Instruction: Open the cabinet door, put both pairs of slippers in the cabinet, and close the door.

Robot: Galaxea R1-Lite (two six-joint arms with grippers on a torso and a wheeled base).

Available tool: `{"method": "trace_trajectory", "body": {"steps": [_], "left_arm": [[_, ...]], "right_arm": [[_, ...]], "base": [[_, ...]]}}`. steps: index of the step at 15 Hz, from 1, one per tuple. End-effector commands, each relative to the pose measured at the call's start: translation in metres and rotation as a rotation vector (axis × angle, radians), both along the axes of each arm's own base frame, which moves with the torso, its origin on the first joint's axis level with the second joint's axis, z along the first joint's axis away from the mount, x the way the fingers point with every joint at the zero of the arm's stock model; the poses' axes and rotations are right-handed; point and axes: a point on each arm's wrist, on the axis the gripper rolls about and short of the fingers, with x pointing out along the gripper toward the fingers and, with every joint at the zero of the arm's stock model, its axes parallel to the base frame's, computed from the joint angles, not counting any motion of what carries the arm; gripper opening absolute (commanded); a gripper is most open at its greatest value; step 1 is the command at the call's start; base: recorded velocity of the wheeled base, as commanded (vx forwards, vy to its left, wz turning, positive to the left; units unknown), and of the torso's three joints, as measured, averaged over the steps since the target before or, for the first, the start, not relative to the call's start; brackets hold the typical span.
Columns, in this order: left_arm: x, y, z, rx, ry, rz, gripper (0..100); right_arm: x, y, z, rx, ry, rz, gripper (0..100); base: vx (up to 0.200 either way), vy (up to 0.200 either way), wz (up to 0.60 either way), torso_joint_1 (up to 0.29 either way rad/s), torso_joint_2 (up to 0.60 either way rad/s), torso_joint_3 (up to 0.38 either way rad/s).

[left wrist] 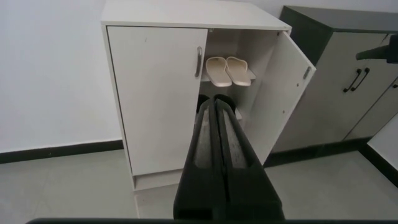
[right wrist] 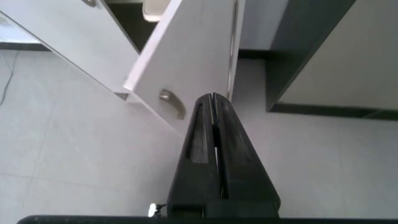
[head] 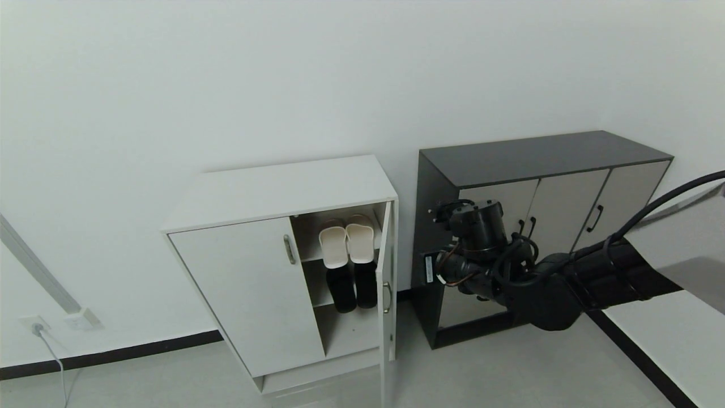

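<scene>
The white, smooth-panelled cabinet (head: 283,190) stands with its flat right door (head: 386,283) swung open and its left door (head: 249,292) shut. Inside it, a pair of cream, rounded slippers (head: 346,243) leans on the upper shelf (head: 308,259), and a pair of black slippers (head: 354,286) sits directly under them. The right end effector (right wrist: 214,98), its flat black fingers pressed together, is near the open door's edge. The left end effector (left wrist: 216,101), fingers also together, faces the cabinet front.

A white cabinet (head: 283,190), cream slippers (head: 346,245), black slippers (head: 351,289), and a dark grey sideboard (head: 538,156).
</scene>
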Motion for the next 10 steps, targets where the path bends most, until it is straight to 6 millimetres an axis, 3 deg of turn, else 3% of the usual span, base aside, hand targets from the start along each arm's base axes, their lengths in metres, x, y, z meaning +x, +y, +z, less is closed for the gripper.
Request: {"method": "trace_trajectory", "body": {"steps": [1, 2, 8, 10], "left_arm": [[0.0001, 0.0000, 0.0000, 0.000, 0.001, 0.001, 0], [0.0001, 0.0000, 0.0000, 0.000, 0.001, 0.001, 0], [0.0001, 0.0000, 0.0000, 0.000, 0.001, 0.002, 0], [0.0001, 0.0000, 0.0000, 0.000, 0.001, 0.001, 0]], "right_arm": [[-0.0049, -0.0023, 0.0013, -0.003, -0.008, 0.005, 0], [-0.0057, -0.0013, 0.0004, -0.003, -0.011, 0.009, 0], [-0.0084, -0.0027, -0.0052, 0.001, 0.005, 0.034, 0], [-0.0061, -0.0053, -0.0074, 0.003, -0.001, 0.035, 0]], "base": [[0.000, 0.000, 0.00, 0.000, 0.00, 0.000], [0.000, 0.000, 0.00, 0.000, 0.00, 0.000], [0.000, 0.000, 0.60, 0.002, 0.00, 0.002], [0.000, 0.000, 0.00, 0.000, 0.00, 0.000]]}}
